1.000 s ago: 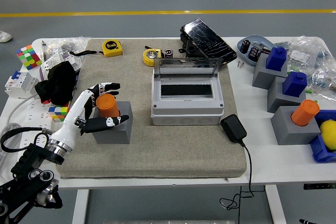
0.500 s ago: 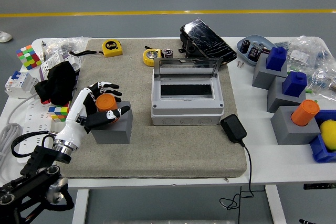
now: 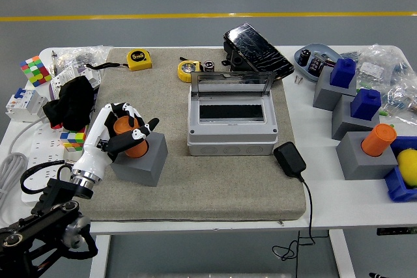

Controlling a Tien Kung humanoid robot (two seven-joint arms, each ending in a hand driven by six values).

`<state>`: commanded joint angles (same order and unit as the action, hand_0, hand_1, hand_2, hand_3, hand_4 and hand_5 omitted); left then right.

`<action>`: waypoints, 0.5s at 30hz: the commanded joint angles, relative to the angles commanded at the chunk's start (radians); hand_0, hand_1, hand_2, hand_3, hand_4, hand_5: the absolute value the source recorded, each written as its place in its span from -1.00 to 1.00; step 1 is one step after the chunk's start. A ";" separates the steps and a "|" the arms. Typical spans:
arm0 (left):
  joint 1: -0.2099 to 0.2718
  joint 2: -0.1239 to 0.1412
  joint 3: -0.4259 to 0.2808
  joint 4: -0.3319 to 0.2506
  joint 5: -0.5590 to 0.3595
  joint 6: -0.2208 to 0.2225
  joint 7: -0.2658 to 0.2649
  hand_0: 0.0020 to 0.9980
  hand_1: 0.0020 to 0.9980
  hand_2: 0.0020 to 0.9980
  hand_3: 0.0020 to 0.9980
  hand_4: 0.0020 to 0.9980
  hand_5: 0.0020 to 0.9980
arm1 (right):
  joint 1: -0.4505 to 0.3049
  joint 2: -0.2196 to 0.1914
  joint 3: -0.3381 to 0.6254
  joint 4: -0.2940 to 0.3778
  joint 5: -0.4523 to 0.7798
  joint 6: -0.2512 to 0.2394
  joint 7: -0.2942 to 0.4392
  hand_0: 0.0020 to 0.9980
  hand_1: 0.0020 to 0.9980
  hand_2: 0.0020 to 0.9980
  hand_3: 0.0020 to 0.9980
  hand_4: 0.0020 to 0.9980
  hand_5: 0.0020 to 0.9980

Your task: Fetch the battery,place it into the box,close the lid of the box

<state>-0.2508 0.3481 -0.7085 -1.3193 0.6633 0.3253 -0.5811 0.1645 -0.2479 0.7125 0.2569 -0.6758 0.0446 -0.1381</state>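
Observation:
The battery (image 3: pixel 136 147) is an orange cylinder standing in a grey block (image 3: pixel 141 165) at the left of the grey mat. It leans slightly. My left hand (image 3: pixel 128 132) comes in from the lower left, and its white and black fingers (image 3: pixel 139 133) are curled around the battery. The grey box (image 3: pixel 231 139) sits in the middle of the mat. Its clear lid (image 3: pixel 231 83) stands open at the back, and the inside looks dark. The right arm is out of view.
A black adapter (image 3: pixel 290 159) with its cable lies right of the box. A yellow tape measure (image 3: pixel 139 60) and a black device (image 3: pixel 257 50) lie at the back. Grey blocks with blue (image 3: pixel 365 104) and orange (image 3: pixel 378 139) pieces stand on the right. A black cloth (image 3: pixel 71 102) and cubes lie on the left.
My left hand has closed its fingers around the orange battery. The battery now leans, and the grey block has turned and shifted a little toward the near left.

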 joint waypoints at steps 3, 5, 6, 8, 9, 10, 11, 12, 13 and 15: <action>-0.006 0.000 -0.002 -0.019 0.027 0.004 0.004 -0.94 -1.00 -0.84 -0.73 0.54 -1.00 | 0.002 0.000 0.003 0.001 -0.001 -0.001 0.001 0.35 0.34 0.37 0.07 0.84 -0.07; -0.011 0.005 -0.005 -0.038 0.038 0.003 0.016 -0.94 -0.99 -0.84 -0.74 0.58 -1.00 | 0.002 0.000 0.005 0.001 -0.001 -0.001 0.001 0.34 0.34 0.37 0.07 0.84 -0.07; -0.019 0.010 -0.007 -0.053 0.054 0.002 0.031 -0.94 -0.99 -0.84 -0.74 0.58 -1.00 | 0.002 -0.001 0.005 0.001 -0.001 -0.001 0.000 0.34 0.34 0.37 0.07 0.84 -0.07; -0.040 0.017 -0.011 -0.079 0.113 0.003 0.076 -0.94 -0.99 -0.84 -0.74 0.58 -1.00 | 0.002 -0.002 0.004 0.001 0.000 -0.002 0.001 0.34 0.34 0.37 0.07 0.84 -0.07; -0.057 0.020 -0.013 -0.094 0.148 0.003 0.105 -0.94 -0.99 -0.84 -0.74 0.58 -1.00 | 0.002 -0.002 0.002 0.000 0.001 -0.002 0.000 0.34 0.34 0.37 0.07 0.84 -0.07; -0.076 0.023 -0.015 -0.107 0.187 0.001 0.140 -0.94 -0.99 -0.84 -0.74 0.58 -1.00 | 0.002 -0.003 0.000 -0.001 0.002 -0.002 -0.001 0.34 0.34 0.37 0.07 0.84 -0.07; -0.102 0.024 -0.013 -0.122 0.230 0.000 0.181 -0.93 -0.98 -0.82 -0.72 0.77 -1.00 | 0.002 -0.003 -0.001 -0.001 0.003 -0.002 -0.001 0.35 0.35 0.37 0.07 0.83 -0.07; -0.130 0.024 -0.008 -0.131 0.276 -0.001 0.226 -0.93 -0.98 -0.82 -0.72 0.77 -1.00 | 0.002 -0.004 -0.002 -0.002 0.003 -0.003 -0.001 0.35 0.35 0.37 0.07 0.83 -0.07; -0.157 0.021 0.001 -0.137 0.315 -0.010 0.260 -0.93 -0.98 -0.82 -0.72 0.77 -1.00 | 0.002 -0.004 -0.004 -0.001 0.004 -0.003 -0.001 0.35 0.35 0.37 0.07 0.83 -0.07; -0.224 0.009 0.030 -0.135 0.399 -0.026 0.335 -0.93 -0.98 -0.82 -0.72 0.77 -1.00 | 0.003 -0.005 -0.008 -0.002 0.006 -0.005 -0.002 0.35 0.35 0.37 0.07 0.83 -0.07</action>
<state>-0.4745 0.3574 -0.6783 -1.4539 1.0627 0.2989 -0.2457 0.1679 -0.2529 0.7048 0.2553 -0.6703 0.0401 -0.1396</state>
